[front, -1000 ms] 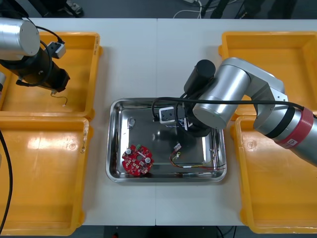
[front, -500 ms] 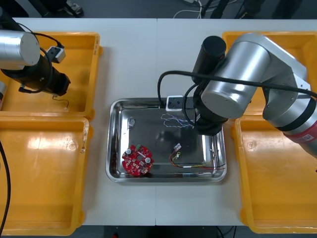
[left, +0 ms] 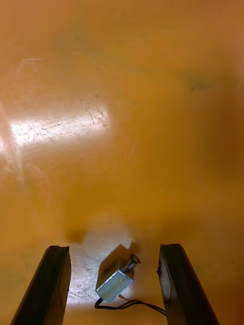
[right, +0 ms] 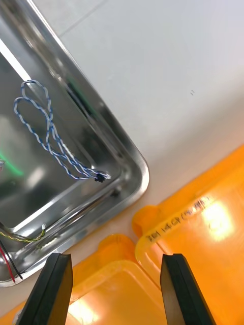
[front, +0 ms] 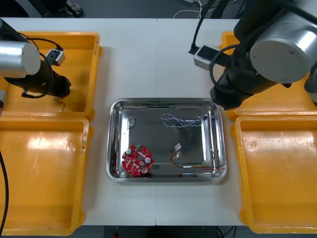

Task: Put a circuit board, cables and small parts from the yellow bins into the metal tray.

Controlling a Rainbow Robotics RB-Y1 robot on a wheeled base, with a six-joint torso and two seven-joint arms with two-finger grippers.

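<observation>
My left gripper stands open low over the floor of the far left yellow bin. A small metal part with a thin black wire lies between its fingers, touching neither. In the front view the left gripper hovers near that bin's front right corner. The metal tray holds a red circuit board, a blue and white cable, a red and yellow cable and a small metal part. My right gripper is open and empty, above the gap between the tray's corner and the right bins.
The near left bin and near right bin flank the tray. The right arm hangs over the far right bin. Bare table lies beyond the tray and in front of it.
The right arm has lifted out of the tray and swung back to the right, leaving the blue and white cable lying inside. The left gripper has opened and shifted a little over its bin.
</observation>
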